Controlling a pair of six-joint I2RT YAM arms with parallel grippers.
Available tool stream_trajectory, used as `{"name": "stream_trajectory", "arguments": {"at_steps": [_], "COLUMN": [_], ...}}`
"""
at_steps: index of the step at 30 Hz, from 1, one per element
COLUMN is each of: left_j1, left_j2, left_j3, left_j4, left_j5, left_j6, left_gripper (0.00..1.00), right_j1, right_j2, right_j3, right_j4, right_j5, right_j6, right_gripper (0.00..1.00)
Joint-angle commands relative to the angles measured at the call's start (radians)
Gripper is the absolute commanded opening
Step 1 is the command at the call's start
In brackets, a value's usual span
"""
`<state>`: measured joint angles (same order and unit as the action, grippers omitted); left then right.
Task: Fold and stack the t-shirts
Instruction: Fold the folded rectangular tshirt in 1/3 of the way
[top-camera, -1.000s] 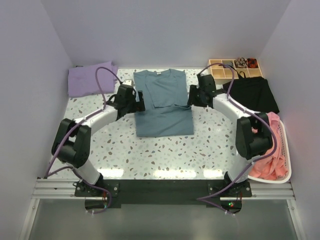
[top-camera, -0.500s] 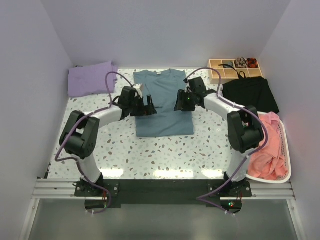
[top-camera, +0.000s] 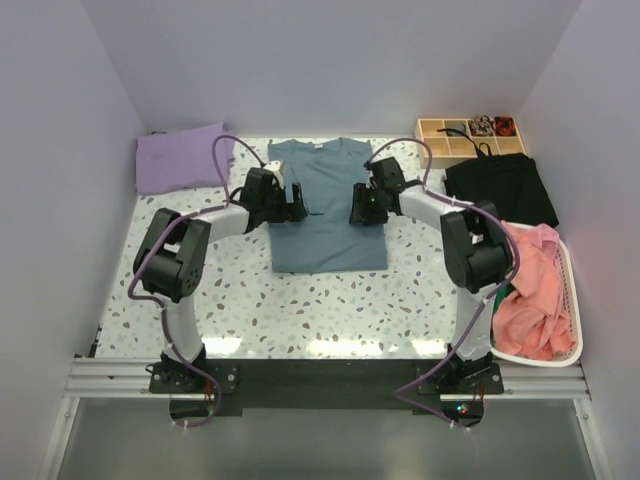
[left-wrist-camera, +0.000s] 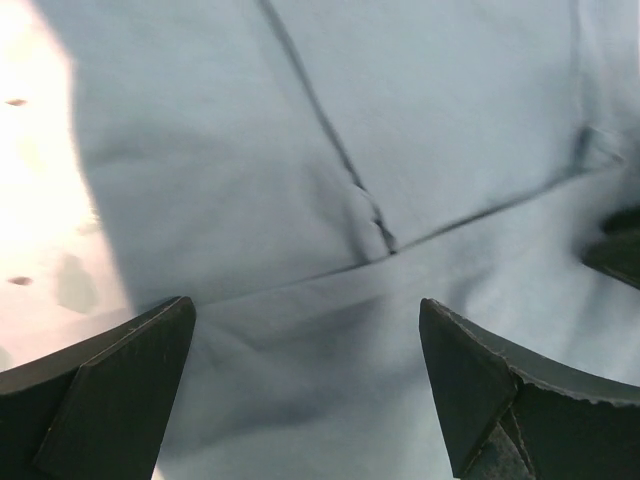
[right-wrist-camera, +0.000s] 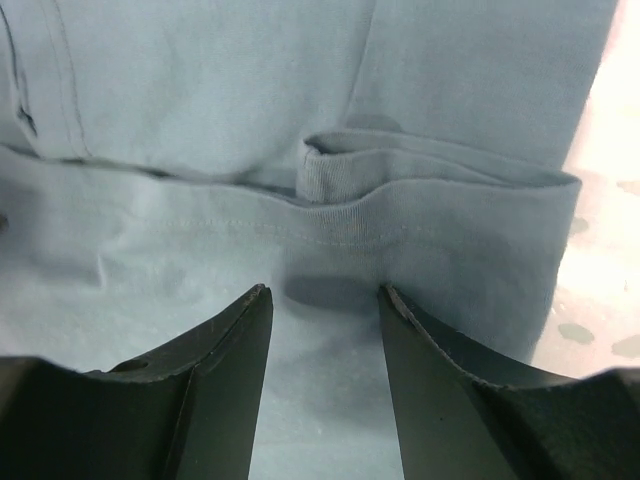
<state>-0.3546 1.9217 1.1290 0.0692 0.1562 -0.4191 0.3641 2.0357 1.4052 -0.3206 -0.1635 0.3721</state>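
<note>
Blue shirt (top-camera: 328, 235) lies flat in the middle of the bench (top-camera: 300, 310), collar far. Both sleeves are turned in, so it reads as a narrow rectangle.

Left gripper (left-wrist-camera: 305, 315) hangs low over the shirt's left side, spread fully, holding nothing. Right gripper (right-wrist-camera: 323, 295) is over the right side, just short of a folded hem ridge. It is about half open, with cloth beneath but not pinched.

The mirrored placement suggests a two-handed pinch for the crosswise fold.

Lavender shirt (top-camera: 178, 160) sits folded at the far-left corner, likely the stack site. Pink shirts (top-camera: 535, 300) wait in the basket (top-camera: 573, 300) at right.

Risk: catching the top layer only.
</note>
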Motion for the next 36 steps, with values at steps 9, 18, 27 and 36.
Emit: {"name": "stream_trajectory", "arguments": {"at_steps": [9, 18, 27, 36], "left_j1": [0.019, 0.008, -0.04, -0.043], "left_j2": [-0.148, -0.361, -0.357, -0.215], "left_j3": [-0.106, -0.182, -0.347, -0.379], "left_j4": [0.115, 0.049, 0.21, 0.23], "left_j5": [-0.261, -0.035, 0.154, 0.056], "left_j6": [0.043, -0.02, -0.095, -0.08], "left_gripper": [1.0, 1.0, 1.0, 1.0], "right_j1": [-0.004, 0.123, 0.194, 0.196], "right_j2": [-0.287, -0.292, -0.33, -0.324], "right_j3": [-0.106, -0.124, -0.356, -0.445], "right_j4": [0.066, -0.049, 0.078, -0.001], "right_j5": [-0.005, -0.056, -0.025, 0.067], "right_j6": [-0.133, -0.082, 0.05, 0.063], "right_gripper": [0.54, 0.54, 0.54, 0.53]}}
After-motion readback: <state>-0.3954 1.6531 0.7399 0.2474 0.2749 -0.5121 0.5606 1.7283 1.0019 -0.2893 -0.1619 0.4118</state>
